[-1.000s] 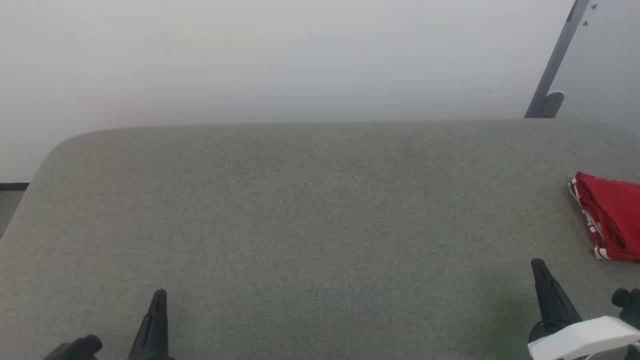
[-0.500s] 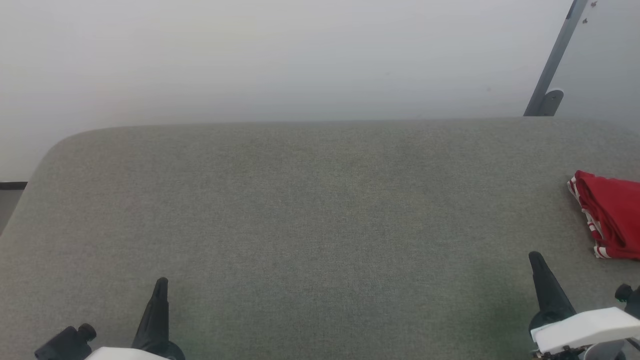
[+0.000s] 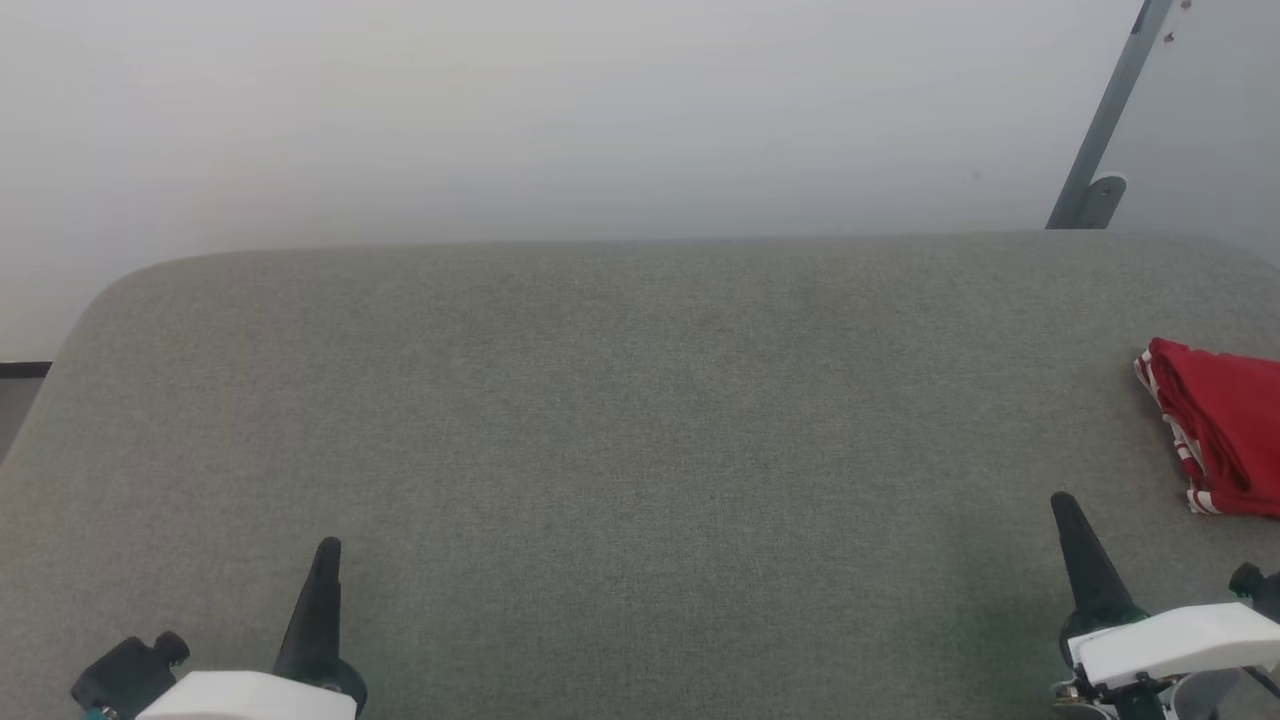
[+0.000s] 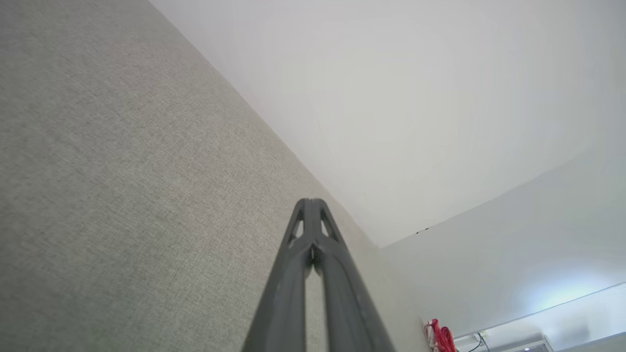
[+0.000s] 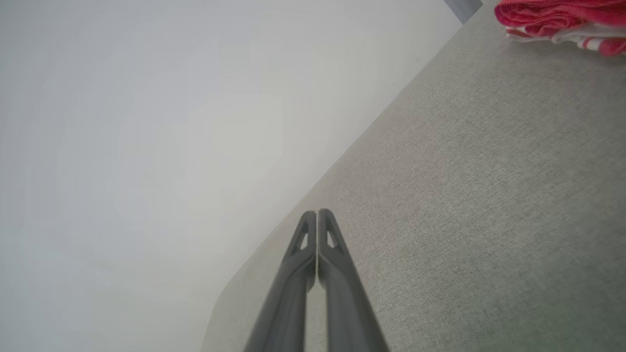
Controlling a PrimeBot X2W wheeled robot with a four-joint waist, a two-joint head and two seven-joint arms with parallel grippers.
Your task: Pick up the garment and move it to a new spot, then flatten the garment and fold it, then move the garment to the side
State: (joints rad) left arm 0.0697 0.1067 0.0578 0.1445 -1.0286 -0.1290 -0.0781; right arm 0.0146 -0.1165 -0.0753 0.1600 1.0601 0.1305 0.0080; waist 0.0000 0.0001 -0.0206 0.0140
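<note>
Garment [image 3: 1222, 430]: folded red bundle at the far right edge of frame, on the grey table [image 3: 600, 420]. Left gripper [image 3: 326, 560] lower left, right gripper [image 3: 1065, 515] lower right; both jaws together, empty. Risk: a stray right-arm brush likely undoes the fold.

Surface: a broad top [image 3: 600, 400] covered in grey-green woven fabric, its far left corner rounded, took up the lower part of the head view.
Wall: a plain pale wall [image 3: 600, 100] rose straight behind the top's far edge.
Post: a slanted grey metal bar [image 3: 1110, 110] stood at the upper right, ending in a rounded foot [image 3: 1098, 196] just behind the far edge.
Left margin: a short dark strip [image 3: 22, 369] showed beyond the top's left side, with a dull grey patch beneath it.
Light: soft and even, without hard shadows; a brighter bluish glow [image 4: 557, 293] lay low on the right of the left wrist view.
</note>
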